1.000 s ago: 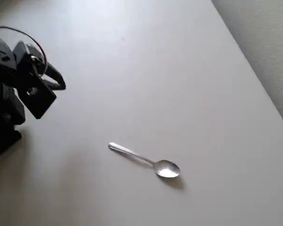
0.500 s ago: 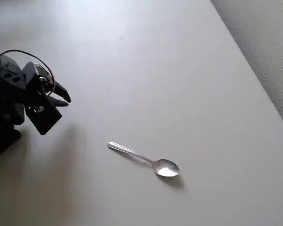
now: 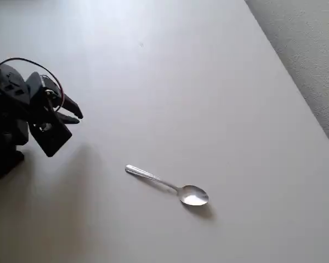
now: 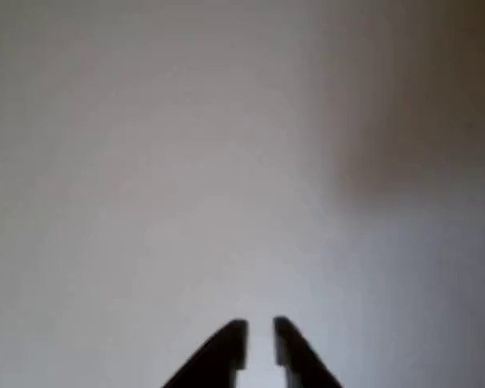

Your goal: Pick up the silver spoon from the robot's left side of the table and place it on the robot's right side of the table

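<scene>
Overhead view: silver spoon lies flat on the table, well apart from the black gripper at the left edge, arm base cut off. Wrist view is blurred; fingertips slightly parted, gripping nothing

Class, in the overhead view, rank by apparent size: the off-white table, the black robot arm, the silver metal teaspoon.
1. Off-white table.
2. Black robot arm, partly cut off by the frame and nearer the camera.
3. Silver metal teaspoon.
</scene>
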